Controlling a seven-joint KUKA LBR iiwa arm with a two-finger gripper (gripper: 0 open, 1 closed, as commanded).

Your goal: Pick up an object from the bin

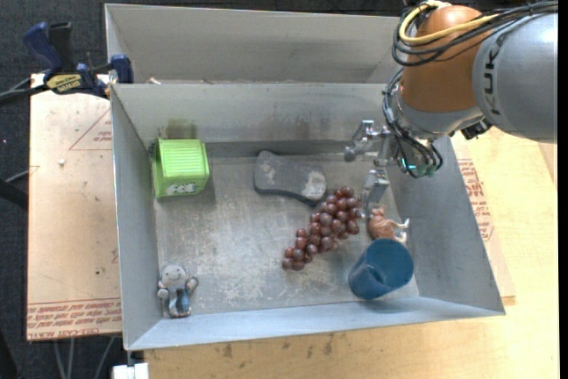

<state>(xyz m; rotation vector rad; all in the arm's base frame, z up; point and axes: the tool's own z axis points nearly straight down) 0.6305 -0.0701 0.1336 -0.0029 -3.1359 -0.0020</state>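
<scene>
My gripper (369,166) hangs at the right of the bin, its two metal fingers apart and nothing between them. Just below it lies a bunch of dark red grapes (325,226), the bunch's top touching or nearly touching the lower fingertip (377,189). To the gripper's left, a flat grey stone-like piece (286,175) rests on the bin floor. A small orange-brown toy (385,227) sits right of the grapes, under the gripper. A blue cup (382,270) lies tipped on its side in the near right corner.
A green box (181,167) stands against the left wall. A small grey and blue figurine (177,288) lies in the near left corner. The arm with its orange cover and cables comes in over the right rim.
</scene>
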